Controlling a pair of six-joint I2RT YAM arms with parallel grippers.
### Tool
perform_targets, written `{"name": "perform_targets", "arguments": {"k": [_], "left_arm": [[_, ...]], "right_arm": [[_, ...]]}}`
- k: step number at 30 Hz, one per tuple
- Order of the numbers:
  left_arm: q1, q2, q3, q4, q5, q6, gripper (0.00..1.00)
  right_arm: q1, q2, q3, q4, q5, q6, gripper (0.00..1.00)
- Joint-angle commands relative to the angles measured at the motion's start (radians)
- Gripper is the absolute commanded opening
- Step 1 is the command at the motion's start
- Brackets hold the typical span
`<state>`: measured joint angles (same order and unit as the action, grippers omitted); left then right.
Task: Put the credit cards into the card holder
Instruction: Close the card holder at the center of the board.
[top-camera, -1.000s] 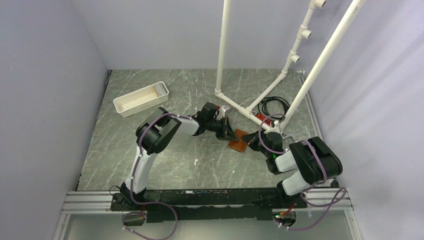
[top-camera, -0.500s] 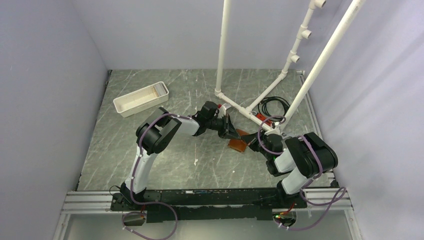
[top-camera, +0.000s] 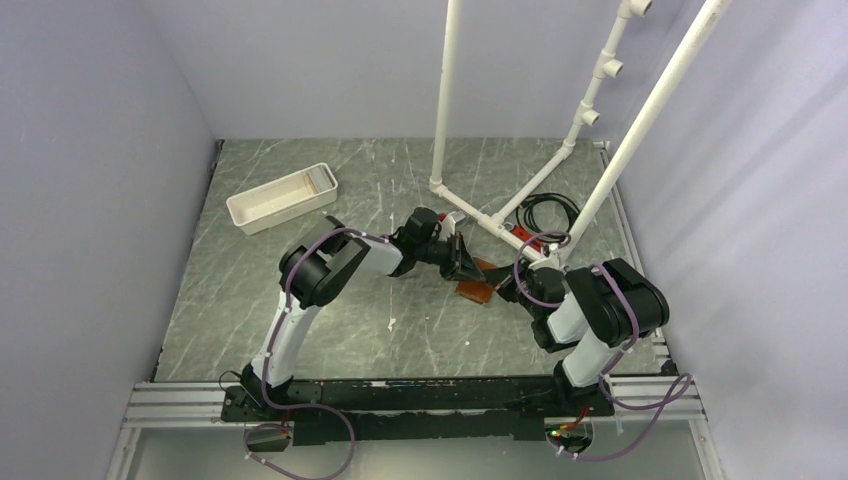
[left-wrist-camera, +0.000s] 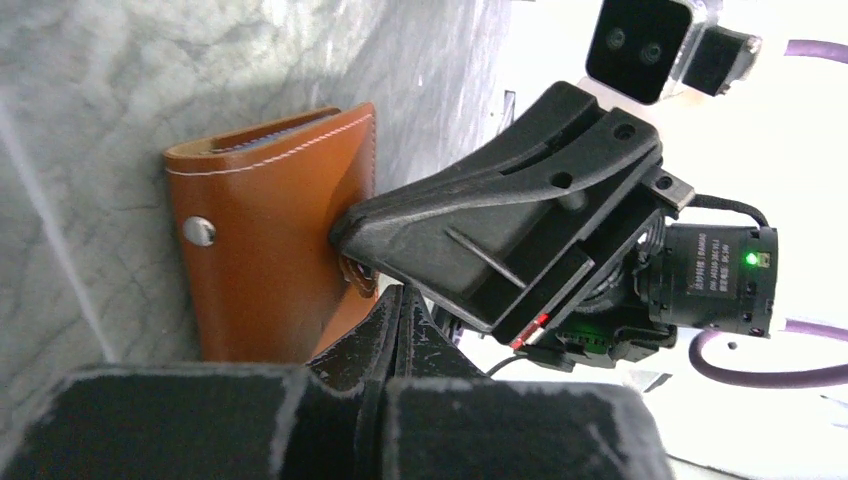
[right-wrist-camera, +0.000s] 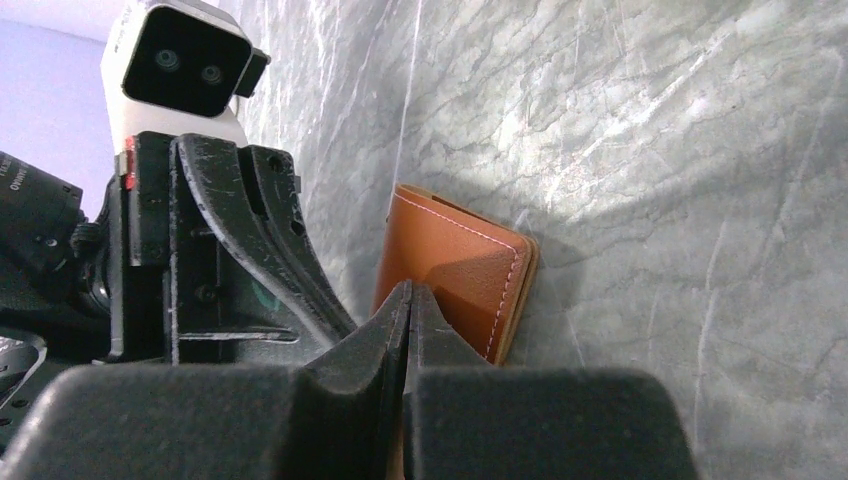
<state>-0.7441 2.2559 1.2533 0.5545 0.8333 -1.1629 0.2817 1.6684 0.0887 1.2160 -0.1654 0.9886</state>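
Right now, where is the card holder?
In the top view the brown card holder lies on the table right of centre, between the left pincer and the right pincer, just below the white pipe frame.

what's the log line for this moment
card holder folded, on table | left gripper shut, at its edge | right gripper shut, tip on it

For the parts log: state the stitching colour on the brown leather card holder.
White, against the brown leather card holder; clearest in the left wrist view.
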Motion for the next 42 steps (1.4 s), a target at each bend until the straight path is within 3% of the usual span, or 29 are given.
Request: {"name": "perform_targets", "arguments": {"k": [1, 12, 21, 25, 28, 32, 34, 38, 42], "left_arm": [[-0.009, 0.012, -0.003, -0.079, -0.088, 0.068, 0.0], [-0.018, 0.034, 0.058, -0.359, -0.271, 0.155, 0.0], [-0.043, 0.026, 0.116, -0.643, -0.428, 0.174, 0.0], [-0.044, 0.022, 0.086, -0.65, -0.429, 0.187, 0.0], [-0.044, 0.024, 0.078, -0.645, -0.423, 0.198, 0.0], [-0.044, 0.029, 0.073, -0.631, -0.409, 0.196, 0.0], [-0.043, 0.025, 0.072, -0.63, -0.408, 0.201, 0.0], [-0.043, 0.025, 0.076, -0.635, -0.404, 0.209, 0.0], [-0.043, 0.028, 0.066, -0.615, -0.393, 0.201, 0.0]], "right_arm": [[0.003, 0.057, -0.037, -0.233, 0.014, -0.048, 0.0], [0.004, 0.084, -0.045, -0.222, 0.014, -0.045, 0.0], [0.018, 0.227, -0.066, -0.024, -0.058, -0.013, 0.0], [0.005, -0.024, 0.021, -0.426, -0.064, -0.072, 0.01], [0.004, -0.219, 0.067, -0.639, -0.025, -0.116, 0.21], [-0.006, -0.345, 0.132, -0.79, -0.05, -0.165, 0.27], [-0.017, -0.399, 0.154, -0.845, -0.072, -0.18, 0.25], [-0.05, -0.489, 0.163, -0.873, -0.143, -0.182, 0.0], [-0.11, -0.481, 0.154, -0.82, -0.237, -0.172, 0.0]]}}
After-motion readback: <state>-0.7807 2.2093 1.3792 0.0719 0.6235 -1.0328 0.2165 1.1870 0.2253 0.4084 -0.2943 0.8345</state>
